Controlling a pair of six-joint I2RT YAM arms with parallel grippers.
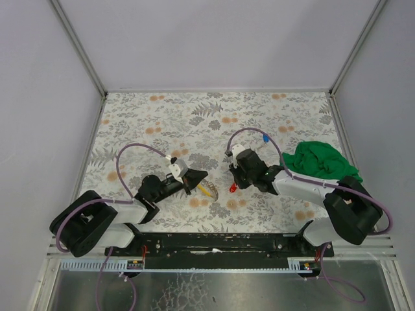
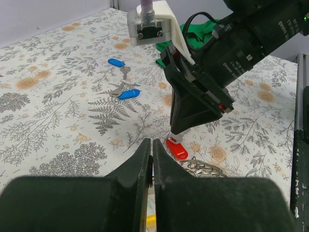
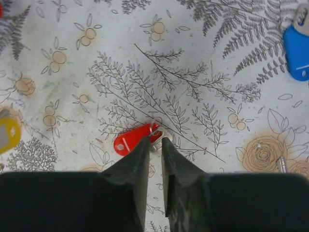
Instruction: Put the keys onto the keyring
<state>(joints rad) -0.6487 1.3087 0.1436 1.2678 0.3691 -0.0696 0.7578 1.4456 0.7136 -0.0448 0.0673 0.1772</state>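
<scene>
Left pincer (image 1: 196, 177) hangs well above the floral desk (image 1: 162, 116) with its jaws pressed together. From its tip hangs the keyring (image 2: 203, 167), a small bunch of silvery loops above the desk. Next to that, the red-tagged key (image 3: 131, 140) lies flat on the desk. My right pincer (image 3: 154, 144) points down at that key's metal end, jaws a narrow gap apart, tips right at it. Further right I see the blue-tagged keys (image 2: 129, 94), then a crumpled green cloth (image 1: 321, 162).
</scene>
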